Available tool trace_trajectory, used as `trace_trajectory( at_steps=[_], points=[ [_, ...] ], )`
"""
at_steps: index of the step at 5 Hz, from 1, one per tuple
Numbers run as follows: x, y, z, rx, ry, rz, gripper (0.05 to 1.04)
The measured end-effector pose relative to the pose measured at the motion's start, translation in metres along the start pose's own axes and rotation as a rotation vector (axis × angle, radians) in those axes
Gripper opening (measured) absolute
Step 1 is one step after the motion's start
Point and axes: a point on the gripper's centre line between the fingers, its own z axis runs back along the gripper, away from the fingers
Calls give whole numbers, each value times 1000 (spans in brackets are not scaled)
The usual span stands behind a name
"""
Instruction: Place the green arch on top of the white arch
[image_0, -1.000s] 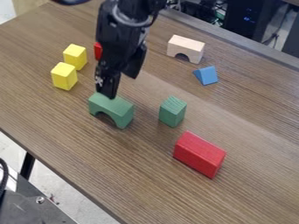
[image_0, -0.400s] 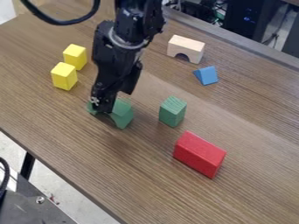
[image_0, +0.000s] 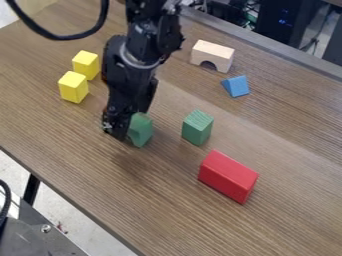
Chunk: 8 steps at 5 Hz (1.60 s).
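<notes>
The wood-grain table (image_0: 294, 210) carries everything. Over its left half the black arm (image_0: 143, 35) hangs, its claw (image_0: 117, 125) down at the green arch; whether the claw is apart, together or clamped on it, I cannot tell. The red block (image_0: 227, 177) lies nearer the camera. The white arch (image_0: 214, 52) stands toward the far edge, well apart from the partly hidden green arch (image_0: 140, 131). Right of the latter is a green block (image_0: 197, 128); two yellow blocks (image_0: 73, 87) sit left, and a blue wedge (image_0: 236, 86) lies near the white arch.
</notes>
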Motion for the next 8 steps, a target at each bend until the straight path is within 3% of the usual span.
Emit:
trace_trajectory(
  at_steps=[1,2,3,5,6,7,8],
  points=[
    [4,0,-8,12,4,21,658],
    [4,3,-6,10,20,16,566],
    [4,-1,9,-40,45,-18,566],
    [-7,-50,68,-138,128,36,566],
    [-27,-92,68,-115,83,113,566],
    [-38,-127,60,-64,6,222,566],
    [-48,-156,51,-40,-12,291,566]
  ],
)
